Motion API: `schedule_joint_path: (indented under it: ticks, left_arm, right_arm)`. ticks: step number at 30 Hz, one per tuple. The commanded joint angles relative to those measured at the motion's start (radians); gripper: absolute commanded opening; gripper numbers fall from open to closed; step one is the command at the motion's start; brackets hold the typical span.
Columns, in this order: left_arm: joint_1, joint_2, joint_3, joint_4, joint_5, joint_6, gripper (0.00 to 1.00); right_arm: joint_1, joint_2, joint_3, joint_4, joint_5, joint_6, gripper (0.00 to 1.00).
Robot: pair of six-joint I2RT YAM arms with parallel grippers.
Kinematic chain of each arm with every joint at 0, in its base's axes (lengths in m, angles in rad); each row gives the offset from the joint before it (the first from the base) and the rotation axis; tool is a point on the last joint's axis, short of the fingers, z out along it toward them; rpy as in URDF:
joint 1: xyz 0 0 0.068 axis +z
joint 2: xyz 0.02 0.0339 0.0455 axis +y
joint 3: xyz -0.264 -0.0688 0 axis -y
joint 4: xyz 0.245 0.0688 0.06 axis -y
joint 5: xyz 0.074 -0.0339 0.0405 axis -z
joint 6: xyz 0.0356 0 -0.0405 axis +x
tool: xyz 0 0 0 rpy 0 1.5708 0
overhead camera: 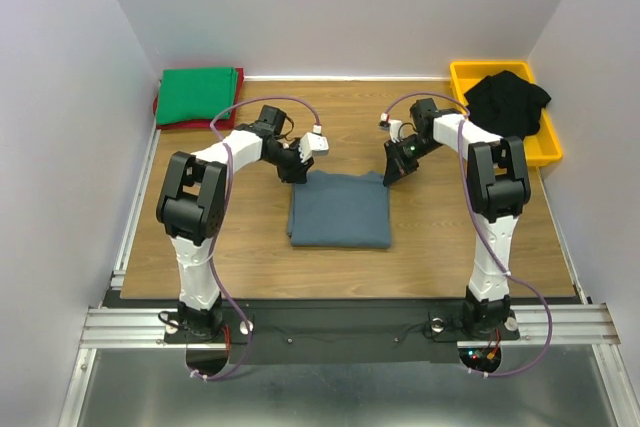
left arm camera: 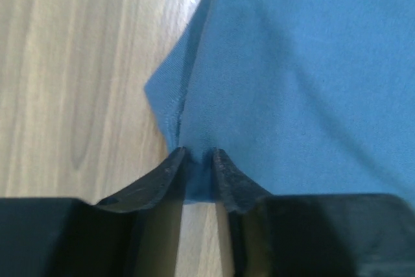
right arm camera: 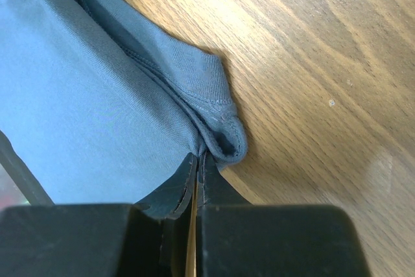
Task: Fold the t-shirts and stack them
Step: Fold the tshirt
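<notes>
A slate blue-grey t-shirt (overhead camera: pixel 338 209) lies folded into a neat rectangle in the middle of the bench (overhead camera: pixel 250 247), its layers stacked and its far edge turned toward the back wall. Both arms reach in to that far edge. The left arm (overhead camera: pixel 232 147) meets the shirt's far left corner and the right arm (overhead camera: pixel 470 142) meets its far right corner.

In the left wrist view the left jaws stand a little apart, one on each side of a small peak of the blue-grey cloth (left arm camera: pixel 292 82) at the corner. From this close, blurred angle I cannot tell whether they actually press it or only flank it. In the right wrist view the right jaws are pressed together, pinching the rolled, hemmed corner of the shirt (right arm camera: pixel 97 95), which bunches up right at their tips.

A green t-shirt (overhead camera: pixel 200 95) lies folded in the far left corner of the bench on top of a red t-shirt (overhead camera: pixel 175 125), of which only a rim shows. In the far right corner a black t-shirt (overhead camera: pixel 508 99) lies crumpled in the yellow plastic bin (overhead camera: pixel 470 72), spilling over its edge.
</notes>
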Motion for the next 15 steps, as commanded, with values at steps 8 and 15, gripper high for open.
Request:
schedule_joint_path:
  ticks: [8,15]
  left_arm:
    - [0.042,-0.070,0.081,-0.143,0.110,0.036,0.00]
    - [0.067,-0.047,0.128,-0.140,0.100,0.030,0.00]
  right_arm:
    - [-0.010,-0.161,0.017,0.021,-0.012,0.010,0.01]
    - [-0.011,-0.132,0.080,0.023,0.011,0.020,0.00]
